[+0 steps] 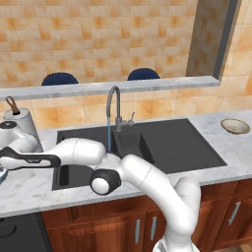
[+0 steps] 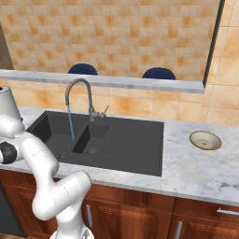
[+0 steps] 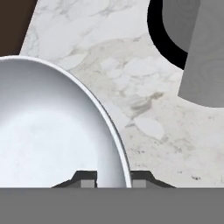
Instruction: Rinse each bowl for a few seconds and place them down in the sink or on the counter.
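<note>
In the hand view the pale blue bowl (image 3: 48, 131) shows its white inside and stands on the marbled counter (image 3: 144, 87). My gripper (image 3: 113, 181) straddles its rim, one fingertip inside the bowl and one outside, shut on the rim. In the left base view the arm reaches far left over the counter (image 1: 236, 147), left of the sink (image 1: 172, 147). The tan bowl (image 1: 235, 126) (image 2: 205, 140) sits alone on the counter (image 2: 200, 172) right of the sink (image 2: 126, 144). A blue stream of water (image 1: 109, 135) (image 2: 71, 123) runs from the tap (image 1: 114, 106) (image 2: 79, 93) into the basin.
A grey object with a black base (image 3: 192, 43) stands on the counter close beside the held bowl. A pale cylinder with a brown hook (image 1: 19, 120) is at the back left. Two dark blue chair tops (image 1: 59, 78) (image 1: 143, 74) rise behind the ledge.
</note>
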